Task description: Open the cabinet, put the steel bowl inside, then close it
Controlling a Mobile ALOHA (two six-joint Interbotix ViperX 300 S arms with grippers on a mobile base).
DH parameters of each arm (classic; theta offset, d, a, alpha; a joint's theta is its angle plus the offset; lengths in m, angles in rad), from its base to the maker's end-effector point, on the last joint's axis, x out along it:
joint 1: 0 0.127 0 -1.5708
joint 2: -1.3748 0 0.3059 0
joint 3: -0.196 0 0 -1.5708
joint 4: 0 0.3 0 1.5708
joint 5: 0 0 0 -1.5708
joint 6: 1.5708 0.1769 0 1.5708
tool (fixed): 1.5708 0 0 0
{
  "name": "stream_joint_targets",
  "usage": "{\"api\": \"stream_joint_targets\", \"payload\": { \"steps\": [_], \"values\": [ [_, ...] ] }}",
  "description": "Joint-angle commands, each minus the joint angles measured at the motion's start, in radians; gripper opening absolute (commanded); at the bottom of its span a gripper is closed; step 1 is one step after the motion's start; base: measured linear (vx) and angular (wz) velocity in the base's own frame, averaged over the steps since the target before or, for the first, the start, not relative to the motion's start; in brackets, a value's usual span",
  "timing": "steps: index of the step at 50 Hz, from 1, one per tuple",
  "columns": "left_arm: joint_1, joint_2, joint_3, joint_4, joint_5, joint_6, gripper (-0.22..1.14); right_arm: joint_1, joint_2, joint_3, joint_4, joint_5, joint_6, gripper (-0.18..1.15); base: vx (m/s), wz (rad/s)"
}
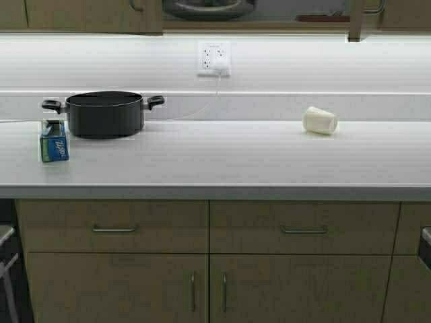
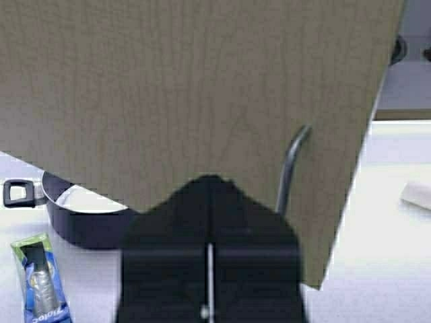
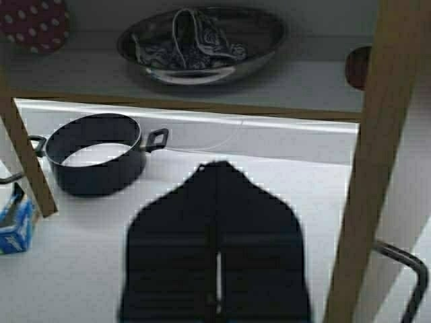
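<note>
**Mia:** Where is the steel bowl?

**Ben:** It sits on the shelf inside the cabinet. In the high view you only see its bottom part at the very top edge.

**Mia:** What does it look like?

**Ben:** It is wide, round and not deep. It is very shiny, and you can see a dark patterned cloth inside it.

**Mia:** And the black pot?

**Ben:** It stands on the desk, on the left by the wall. It has two handles. It looks empty, with a pale bottom showing in the right wrist view.

**Mia:** What else is on the desk?

**Ben:** A small blue and green box stands just beside the pot, in front of it. A white cup lies on its side, far off to the right.

**Mia:** Are the cabinet doors open?

**Ben:** Yes. In the right wrist view you look straight in between the door edges. A red thing with white dots is on the shelf too.

**Mia:** What about the claws?

**Ben:** The left claw is pressed together, holding nothing. It is right in front of a cabinet door, near its metal handle. The right claw is together too, empty, hanging over the desk below the shelf.
</note>
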Motion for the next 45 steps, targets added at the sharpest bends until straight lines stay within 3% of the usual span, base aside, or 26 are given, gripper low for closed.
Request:
{"api": "stream_joint_targets", "payload": {
  "steps": [1, 9, 19, 27, 45],
  "values": [
    [-0.002, -0.02, 0.003, 0.003, -0.017, 0.002, 0.04, -0.066, -0.074, 0.029, -0.035, 0.043, -0.015, 0.06, 0.0, 0.0],
    [-0.002, -0.025, 0.023, 0.003, -0.017, 0.002, 0.04, -0.225, -0.089, 0.051, -0.052, 0.054, -0.018, 0.06, 0.0, 0.0],
    [-0.003, -0.025, 0.032, 0.003, -0.017, 0.002, 0.04, -0.368, 0.046, 0.0, -0.052, -0.006, -0.018, 0.06, 0.0, 0.0],
    [-0.002, -0.021, 0.032, 0.003, -0.017, 0.002, 0.04, -0.356, 0.184, -0.1, -0.035, -0.034, -0.011, 0.06, 0.0, 0.0],
    [-0.002, -0.014, 0.046, 0.008, -0.031, 0.003, 0.04, -0.138, 0.341, -0.25, -0.014, -0.049, -0.014, 0.06, 0.0, 0.0]
  ]
}}
